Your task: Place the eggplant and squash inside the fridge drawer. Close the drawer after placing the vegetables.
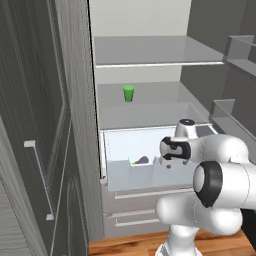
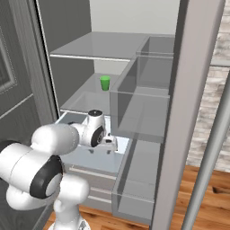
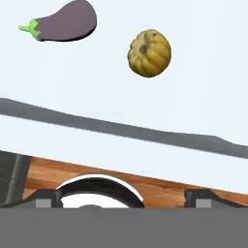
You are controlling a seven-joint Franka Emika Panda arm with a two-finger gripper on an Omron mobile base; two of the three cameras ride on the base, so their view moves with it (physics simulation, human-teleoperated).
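Observation:
The fridge drawer [image 1: 150, 179] stands pulled out, pale bluish-white with a stepped notch in its front wall. The dark purple eggplant [image 3: 63, 22] with its green stem lies on the drawer floor [image 3: 193, 97]. The round yellow-brown squash [image 3: 149, 52] rests a short way beside it, not touching. In the left base view the eggplant [image 1: 141, 160] shows through the notch. My gripper [image 2: 102, 147] hangs over the drawer's front part, pointing down. Its fingertips [image 3: 46, 198] stand wide apart with nothing between them, so the gripper [image 3: 123, 199] is open and clear of both vegetables.
A green cup [image 1: 129, 93] stands on the shelf above the drawer. Grey flat-fronted drawers [image 1: 145, 216] with bar handles sit below it. The open fridge door with clear bins [image 2: 143, 108] stands to the right. Wooden floor [image 3: 160, 191] lies under the drawer's front.

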